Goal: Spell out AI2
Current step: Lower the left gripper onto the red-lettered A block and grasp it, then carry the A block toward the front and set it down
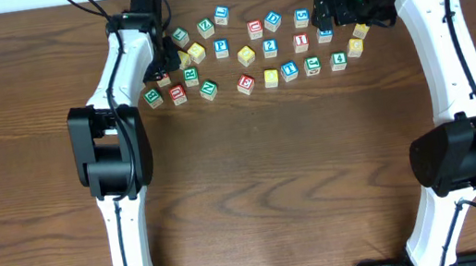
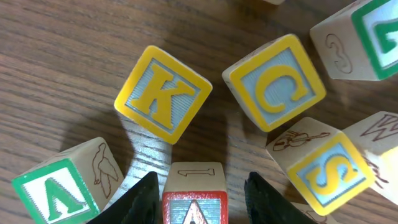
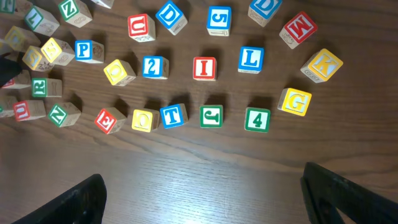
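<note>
The red "A" block (image 2: 194, 198) sits on the table at the bottom of the left wrist view. My left gripper (image 2: 200, 180) stands around it, open. Its left finger is close against the block's side, and a gap shows at the right finger. In the overhead view this gripper (image 1: 158, 68) hides part of the block. The blue "2" block (image 3: 154, 66) and the red "I" block (image 3: 204, 68) rest side by side in the middle row, "2" (image 1: 270, 47) left of "I" (image 1: 301, 42). My right gripper (image 3: 202, 177) is wide open over bare wood, empty, near the cluster's right end (image 1: 325, 11).
Tight around the "A" block lie a yellow "K" (image 2: 163, 98), a yellow "C" (image 2: 275, 81), a yellow "S" (image 2: 329, 171) and a green-lettered block (image 2: 53, 190). Several more lettered blocks fill the far middle of the table, among them a green "4" (image 3: 257, 119).
</note>
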`<state>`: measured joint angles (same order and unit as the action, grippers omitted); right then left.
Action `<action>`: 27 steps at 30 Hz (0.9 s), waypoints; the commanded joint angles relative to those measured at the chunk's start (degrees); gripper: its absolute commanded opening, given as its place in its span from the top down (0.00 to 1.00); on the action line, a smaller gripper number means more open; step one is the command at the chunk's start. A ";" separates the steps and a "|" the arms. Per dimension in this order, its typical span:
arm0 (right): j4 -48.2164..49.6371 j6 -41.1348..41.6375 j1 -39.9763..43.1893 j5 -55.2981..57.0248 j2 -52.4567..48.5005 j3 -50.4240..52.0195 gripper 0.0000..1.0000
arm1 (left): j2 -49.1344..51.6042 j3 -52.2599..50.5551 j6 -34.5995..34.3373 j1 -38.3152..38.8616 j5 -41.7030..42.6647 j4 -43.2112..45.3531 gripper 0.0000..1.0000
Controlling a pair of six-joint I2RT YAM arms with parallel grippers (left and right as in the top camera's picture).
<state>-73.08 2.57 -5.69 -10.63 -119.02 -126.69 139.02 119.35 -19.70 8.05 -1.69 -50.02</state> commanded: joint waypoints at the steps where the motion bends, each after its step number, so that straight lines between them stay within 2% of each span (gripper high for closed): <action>1: -0.15 0.59 -0.22 0.20 0.61 -1.01 0.04 | 0.33 -1.95 -0.39 0.07 -0.92 0.83 0.56; 7: -0.15 0.59 -0.22 0.22 0.61 -1.01 0.04 | 0.33 -3.06 -0.37 0.07 -0.94 1.77 0.57; 17: -0.02 0.59 -0.22 0.22 0.61 -1.01 0.03 | -0.17 -3.08 -0.33 0.07 -0.92 2.01 0.76; 27: 0.02 0.59 -0.22 0.22 0.61 -1.01 0.01 | -5.38 -2.23 2.34 0.09 -0.66 -0.24 0.78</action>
<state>-73.06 2.57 -5.69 -10.66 -119.02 -126.69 138.34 116.73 -19.20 8.05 -1.87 -49.69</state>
